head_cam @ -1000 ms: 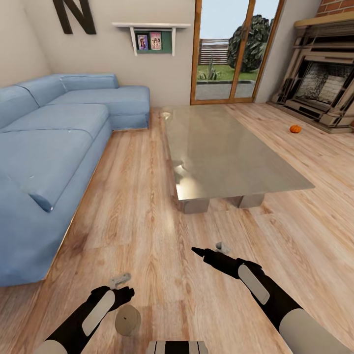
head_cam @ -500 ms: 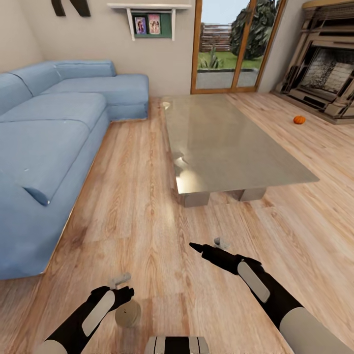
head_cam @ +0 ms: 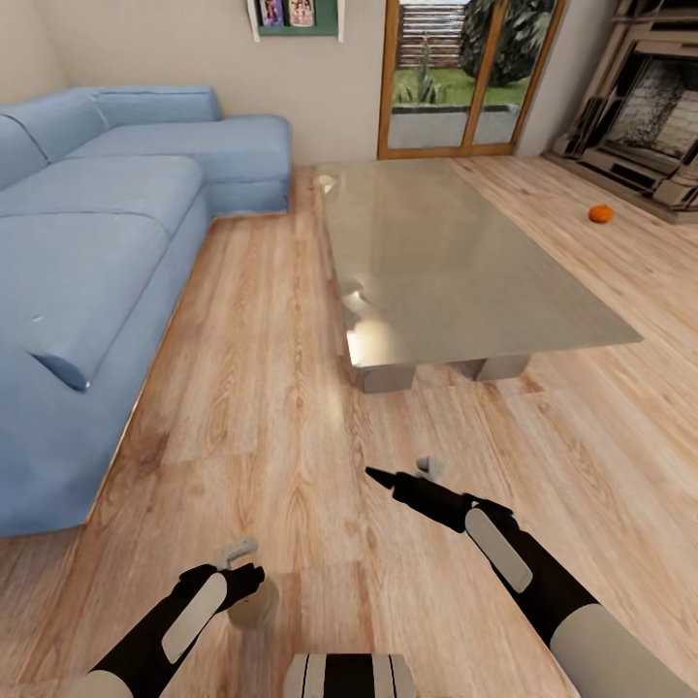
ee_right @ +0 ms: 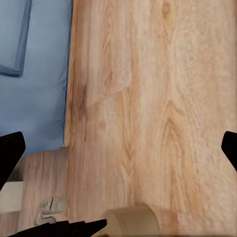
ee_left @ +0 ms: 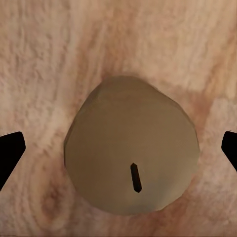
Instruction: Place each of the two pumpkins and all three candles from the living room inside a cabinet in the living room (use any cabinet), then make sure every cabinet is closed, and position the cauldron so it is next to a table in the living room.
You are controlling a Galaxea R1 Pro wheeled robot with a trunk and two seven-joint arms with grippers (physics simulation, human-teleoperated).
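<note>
1. We're looking down at a wood floor [head_cam: 271,388] in the living room, with the big blue sofa [head_cam: 107,242] along our left and the low grey counter [head_cam: 456,262] straight ahead, its glossy top bare.

2. One candle [ee_left: 132,153] stands upright on the floor right under our left tool [head_cam: 236,572]. In the left wrist view we look down on its flat beige-brown top with the little dark wick, and the two black fingertips [ee_left: 11,153] sit wide apart on either side of it, not touching it. So the left tool is spread, hovering over the candle.

3. In the head view that same candle [head_cam: 254,609] peeks out just beside the left tool, partly hidden by it.

4. Our right tool [head_cam: 402,477] is held out over bare floor, nearer the counter's front edge and well apart from the candle. The right wrist view shows its dark fingertips [ee_right: 10,153] at both edges of the picture with a wide gap, so it's spread too and holding nothing.

5. One pumpkin [head_cam: 601,213] sits on the floor way over on the right, past the counter and near the stone fireplace [head_cam: 650,126].

6. Glass doors [head_cam: 456,78] to the garden are at the far wall.
</note>
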